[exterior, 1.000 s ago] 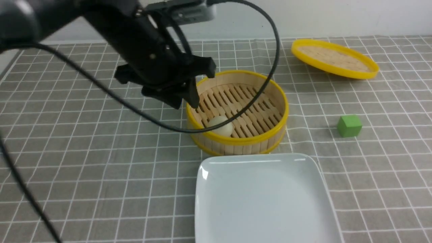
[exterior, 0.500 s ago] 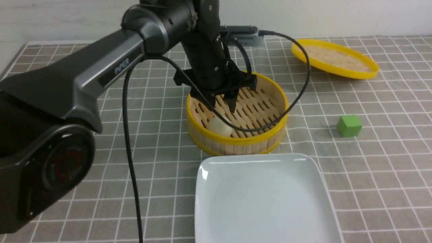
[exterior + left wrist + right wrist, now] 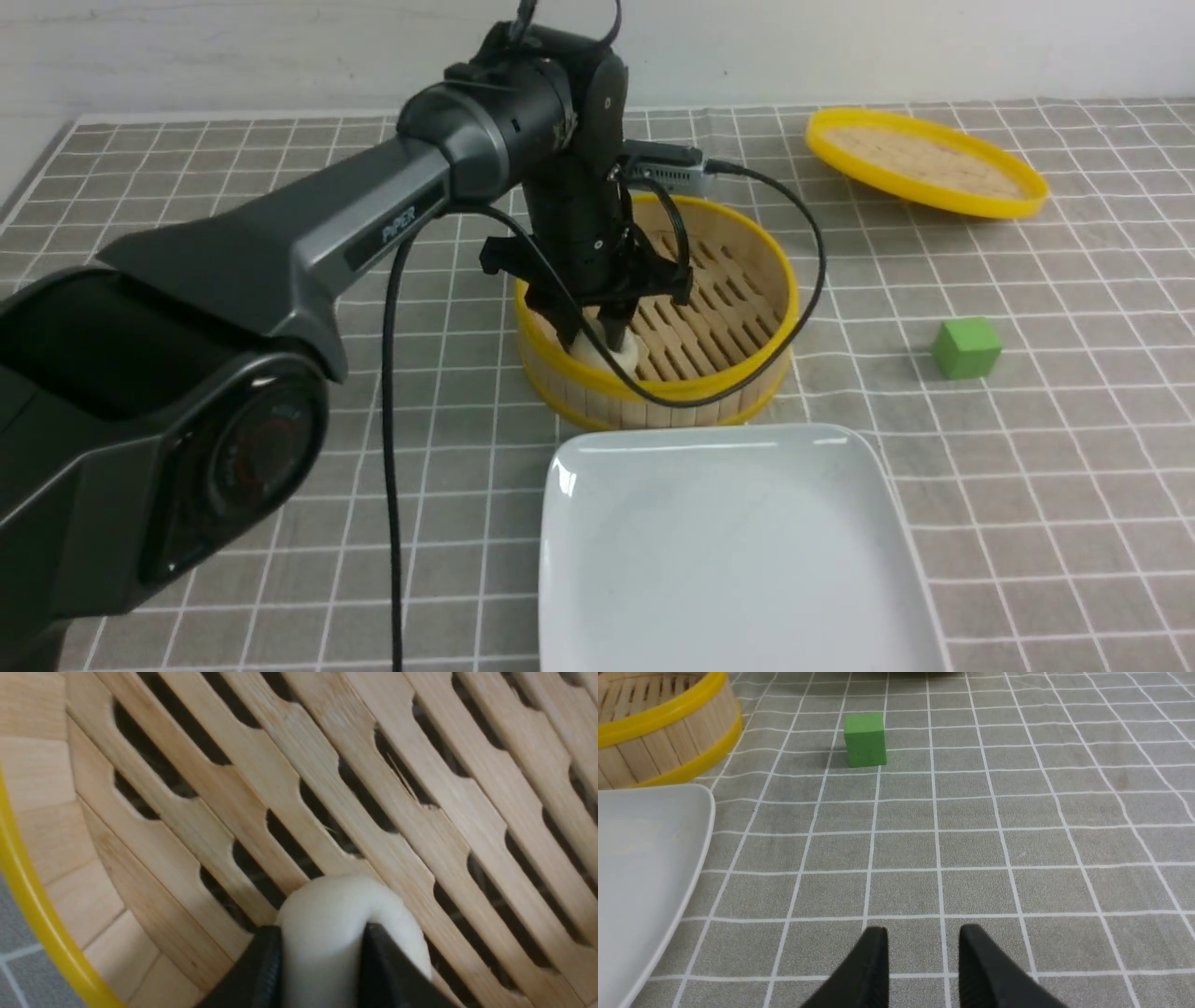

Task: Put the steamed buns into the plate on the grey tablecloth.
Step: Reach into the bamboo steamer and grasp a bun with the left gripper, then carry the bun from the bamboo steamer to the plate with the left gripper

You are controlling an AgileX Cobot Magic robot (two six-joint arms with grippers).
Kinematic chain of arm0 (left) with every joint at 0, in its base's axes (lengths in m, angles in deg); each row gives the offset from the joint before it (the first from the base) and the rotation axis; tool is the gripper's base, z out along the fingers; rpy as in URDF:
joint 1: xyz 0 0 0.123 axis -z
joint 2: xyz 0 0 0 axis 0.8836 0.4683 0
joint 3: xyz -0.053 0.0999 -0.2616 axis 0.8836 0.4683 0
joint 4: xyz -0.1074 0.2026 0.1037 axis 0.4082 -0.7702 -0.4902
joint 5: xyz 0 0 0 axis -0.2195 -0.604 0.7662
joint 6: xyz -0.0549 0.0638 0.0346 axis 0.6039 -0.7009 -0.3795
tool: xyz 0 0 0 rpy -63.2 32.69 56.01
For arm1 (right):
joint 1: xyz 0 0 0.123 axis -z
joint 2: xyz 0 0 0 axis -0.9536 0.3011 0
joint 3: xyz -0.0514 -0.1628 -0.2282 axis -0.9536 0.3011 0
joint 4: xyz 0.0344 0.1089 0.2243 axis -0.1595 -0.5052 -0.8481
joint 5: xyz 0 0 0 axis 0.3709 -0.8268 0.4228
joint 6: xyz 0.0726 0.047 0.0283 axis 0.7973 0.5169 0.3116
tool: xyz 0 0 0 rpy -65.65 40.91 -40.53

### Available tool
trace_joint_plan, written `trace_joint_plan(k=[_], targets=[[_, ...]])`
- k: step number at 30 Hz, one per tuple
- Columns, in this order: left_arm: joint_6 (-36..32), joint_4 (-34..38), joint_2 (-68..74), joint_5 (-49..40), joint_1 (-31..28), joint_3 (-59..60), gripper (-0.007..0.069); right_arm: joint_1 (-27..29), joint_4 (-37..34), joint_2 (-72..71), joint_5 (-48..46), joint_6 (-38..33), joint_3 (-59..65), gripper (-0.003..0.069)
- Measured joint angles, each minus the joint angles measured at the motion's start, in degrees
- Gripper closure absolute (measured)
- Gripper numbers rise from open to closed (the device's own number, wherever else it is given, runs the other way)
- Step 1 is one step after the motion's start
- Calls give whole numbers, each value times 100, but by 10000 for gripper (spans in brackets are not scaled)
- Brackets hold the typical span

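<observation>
Left wrist view, bun [image 3: 327, 924]: sitting on the steamer's [image 3: 784, 308] slats by the wall facing the front edge, and bulging between the jaws.
Left gripper [image 3: 590, 338]: pinching the bun on both sides. Half a second ago it was hanging open above the slats.
Meaning: the grasp is looking made, with lifting coming next.
Plate [image 3: 728, 560]: lying at the front edge, awaiting the bun.
Right gripper [image 3: 922, 940]: hovering over the cloth [image 3: 1017, 812], jaws narrowly parted and holding nothing.

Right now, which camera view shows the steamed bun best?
The left wrist view: the steamed bun is close up, held in the left gripper. The front view shows only a sliver behind that gripper; the right wrist view shows none.
</observation>
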Motion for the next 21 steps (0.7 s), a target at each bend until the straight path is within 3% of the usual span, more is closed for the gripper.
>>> trace_joint_plan(k=[1, 2, 4, 12, 16, 21], targets=[[0, -8, -10, 6, 0, -6, 470, 0, 0, 0, 0, 0, 0, 420], [0, -28, -70, 1, 0, -39, 554, 0, 0, 0, 0, 0, 0, 420], [0, -28, -176, -26, 0, -135, 588, 0, 0, 0, 0, 0, 0, 420], [-271, 134, -1767, -465, 4, -602, 597, 0, 0, 0, 0, 0, 0, 420], [-316, 405, -2840, -479, 11, 138, 597, 0, 0, 0, 0, 0, 0, 420], [-319, 947, -3722, -479, 309, 1982, 595, 0, 0, 0, 0, 0, 0, 420]])
